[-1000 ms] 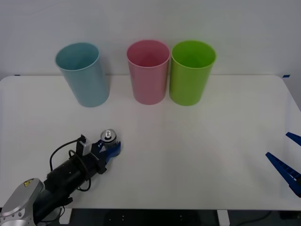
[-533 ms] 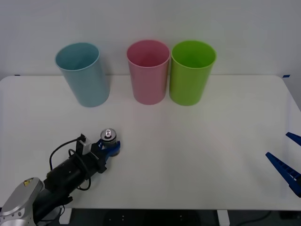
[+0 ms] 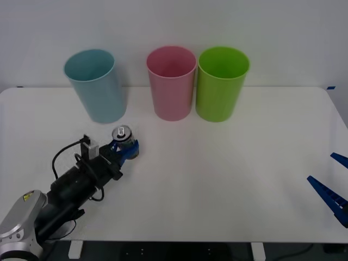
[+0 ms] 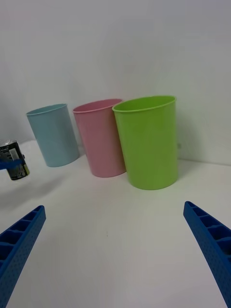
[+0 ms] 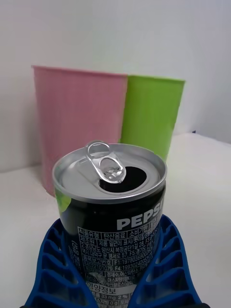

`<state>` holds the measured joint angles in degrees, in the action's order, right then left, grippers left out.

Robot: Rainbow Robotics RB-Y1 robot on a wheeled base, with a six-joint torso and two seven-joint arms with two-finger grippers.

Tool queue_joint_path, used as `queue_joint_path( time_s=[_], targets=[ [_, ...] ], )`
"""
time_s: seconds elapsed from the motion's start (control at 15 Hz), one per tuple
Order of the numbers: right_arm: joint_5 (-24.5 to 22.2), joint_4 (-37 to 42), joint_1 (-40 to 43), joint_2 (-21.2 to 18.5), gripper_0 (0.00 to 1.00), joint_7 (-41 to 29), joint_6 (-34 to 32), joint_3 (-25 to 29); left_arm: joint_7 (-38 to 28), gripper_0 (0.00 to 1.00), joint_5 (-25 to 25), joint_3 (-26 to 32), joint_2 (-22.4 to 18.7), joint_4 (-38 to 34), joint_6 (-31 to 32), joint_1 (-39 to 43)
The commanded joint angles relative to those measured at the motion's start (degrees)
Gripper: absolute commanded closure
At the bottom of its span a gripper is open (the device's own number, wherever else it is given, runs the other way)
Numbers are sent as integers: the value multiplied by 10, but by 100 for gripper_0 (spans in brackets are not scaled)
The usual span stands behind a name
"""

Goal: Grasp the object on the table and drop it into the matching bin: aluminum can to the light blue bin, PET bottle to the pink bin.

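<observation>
Nearest in, left gripper (image 3: 126, 150) clamped on the can (image 3: 122, 137), blue ribbed fingers (image 5: 53, 260) wrapped round the dark lower wall on both sides. Can upright in the grasp, held over the left part of the table (image 3: 228, 179), just in front of the light blue bin (image 3: 97, 85). From the right wrist view, can looks carried clear of the tabletop. Pull-tab lifted, mouth open and dark: probably empty, so light to carry, though contents hidden. Thin metal wall, likely to dent under a hard squeeze; printed side smooth and a bit slick, ribbed pads a help there. Sensible hold exactly as here, across the body below the top rim, can kept level.

Off to the right, right gripper (image 3: 333, 191) parked at the table's right edge, fingers spread wide, nothing between them.

Further back, three bins in a row along the far side: light blue on the left, pink bin (image 3: 171, 82) in the middle, green bin (image 3: 222, 82) just beside it on the right, pink and green nearly touching. All upright, mouths open.

Judging the step: carry toward the light blue bin under way, release not yet done. Needs lift above that tall rim first; clipping the rim could tip the bin.
</observation>
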<state>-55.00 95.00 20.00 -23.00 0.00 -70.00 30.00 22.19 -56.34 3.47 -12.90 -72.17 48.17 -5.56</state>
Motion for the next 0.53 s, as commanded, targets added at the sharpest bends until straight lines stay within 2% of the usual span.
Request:
queue_joint_path(
  time_s=[0.07,0.53],
  targets=[
    [0,0,0,0,0,0,0,0,-12,100,11,24,0,-22,0,0],
    [0,0,0,0,0,0,0,0,-179,100,11,58,-25,-118,-12,0]
  ],
)
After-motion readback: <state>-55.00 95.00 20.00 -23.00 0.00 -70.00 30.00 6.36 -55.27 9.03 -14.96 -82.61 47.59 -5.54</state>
